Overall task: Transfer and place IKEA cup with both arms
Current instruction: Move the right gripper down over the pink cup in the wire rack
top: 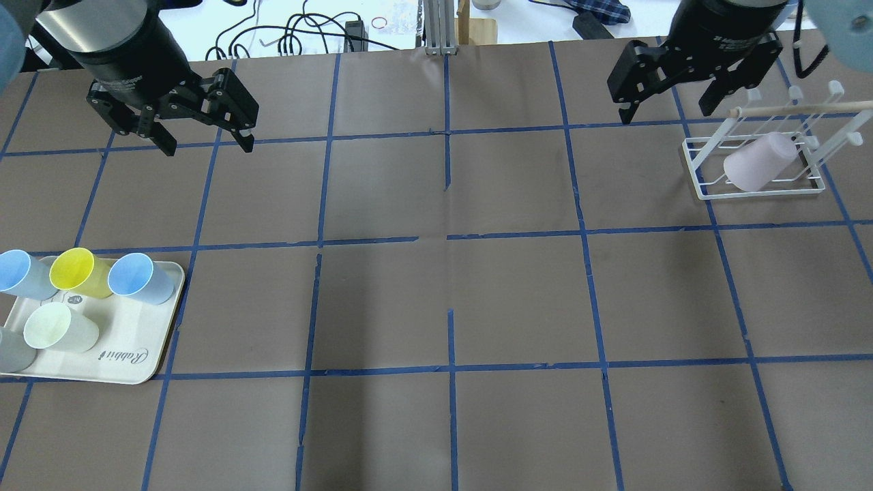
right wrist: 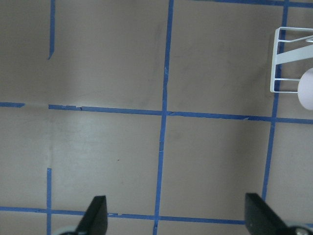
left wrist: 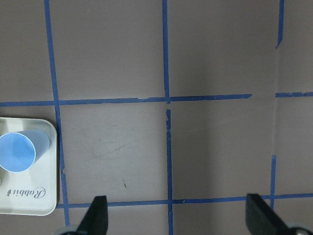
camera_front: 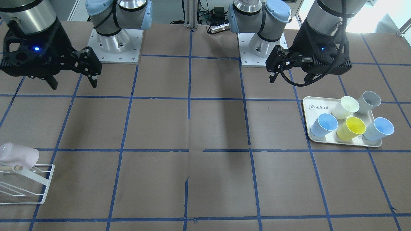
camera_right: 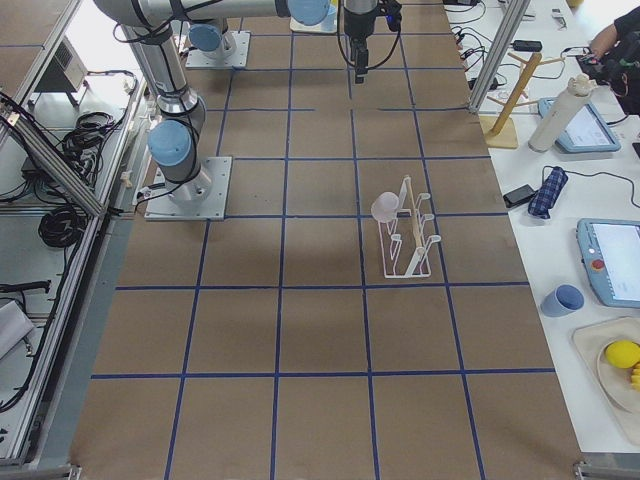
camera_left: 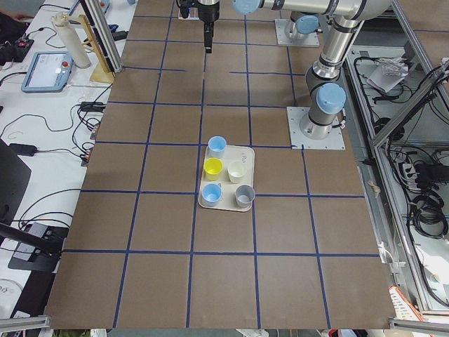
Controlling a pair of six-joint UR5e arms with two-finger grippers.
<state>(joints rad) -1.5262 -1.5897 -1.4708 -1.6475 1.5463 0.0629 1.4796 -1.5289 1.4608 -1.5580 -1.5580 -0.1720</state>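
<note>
The pale pink IKEA cup (top: 757, 161) hangs tilted, mouth down, on a white wire rack (top: 697, 170) at the table's right. It also shows in the front-facing view (camera_front: 17, 155) and at the edge of the right wrist view (right wrist: 307, 89). My right gripper (top: 667, 113) is open and empty, high above the table, just left of and beyond the rack. My left gripper (top: 208, 145) is open and empty, high above the table's far left, well beyond the tray. Both wrist views show open fingers (left wrist: 98, 218) (right wrist: 97, 218) over bare table.
A cream tray (top: 146, 356) at the near left holds two light blue cups (top: 140, 277), a yellow cup (top: 76, 271), a cream-green cup (top: 58, 327) and a grey cup (camera_front: 369, 101). Blue tape lines grid the brown table. The rack has a wooden rod (top: 798, 107).
</note>
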